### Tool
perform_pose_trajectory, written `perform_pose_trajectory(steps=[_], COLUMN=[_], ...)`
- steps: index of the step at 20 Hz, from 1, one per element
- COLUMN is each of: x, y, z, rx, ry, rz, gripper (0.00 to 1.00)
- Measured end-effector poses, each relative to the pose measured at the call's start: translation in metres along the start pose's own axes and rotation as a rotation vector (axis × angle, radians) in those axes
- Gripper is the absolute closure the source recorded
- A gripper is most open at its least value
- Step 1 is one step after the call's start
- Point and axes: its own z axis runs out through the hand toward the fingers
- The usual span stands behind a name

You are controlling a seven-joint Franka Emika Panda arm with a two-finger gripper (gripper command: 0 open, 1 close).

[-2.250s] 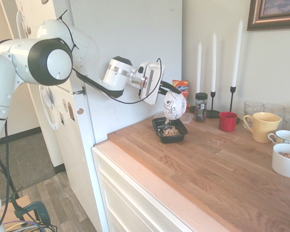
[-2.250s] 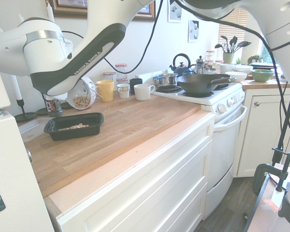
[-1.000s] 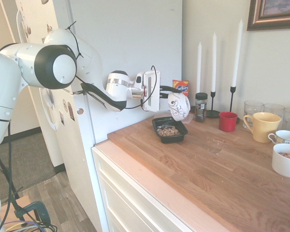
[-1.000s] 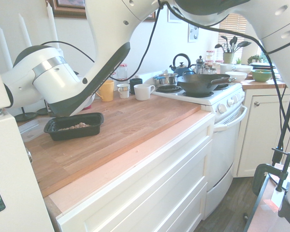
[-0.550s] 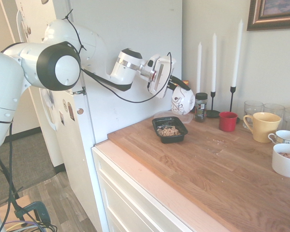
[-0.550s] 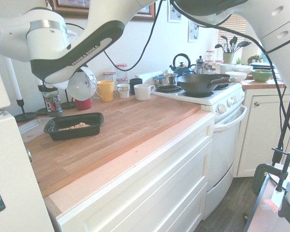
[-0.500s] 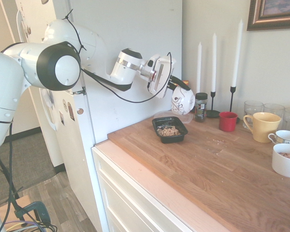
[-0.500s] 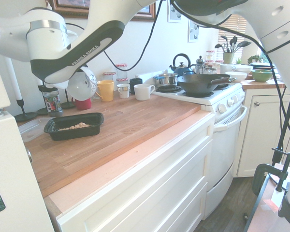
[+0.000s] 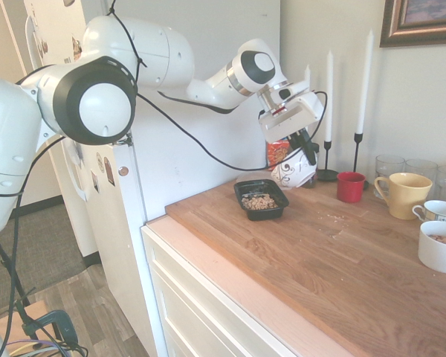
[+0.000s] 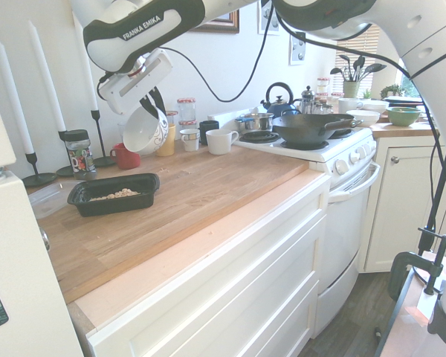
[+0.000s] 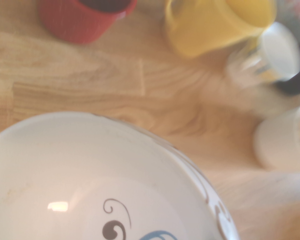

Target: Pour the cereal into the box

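The pouring itself appears to be finished: the cereal (image 9: 262, 201) is seen heaped in the black plastic box (image 9: 276, 190), which sits on the wooden countertop (image 9: 342, 253) close to the wall end. The swirl-patterned white bowl (image 10: 144, 131) is held in the air beside and above the box, pinched at its rim by the gripper (image 10: 154, 104), and is tipped only partly, its mouth turned up and outward. In the wrist view the bowl's inside (image 11: 80, 175) looks bare of cereal, though the blur there leaves a stray bit possible. The step in hand is judged to be the carrying off of the emptied bowl (toward the red cup (image 9: 350, 187) and yellow mug (image 9: 403, 195)). What is called for next is a level lowering onto a free patch of countertop, clear of the cups, before the fingers are released.
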Motion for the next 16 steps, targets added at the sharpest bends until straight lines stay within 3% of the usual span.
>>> perform_pose_trajectory(steps=[6,14,16], x=[0.072,0.088,0.088], y=[0.079,0.115,0.123], z=[0.065,0.168,0.191], rx=[0.179,0.467,0.483], ry=[-0.290,-0.610,-0.637], rz=[0.131,0.282,0.302], gripper=[1.00,1.00,1.00])
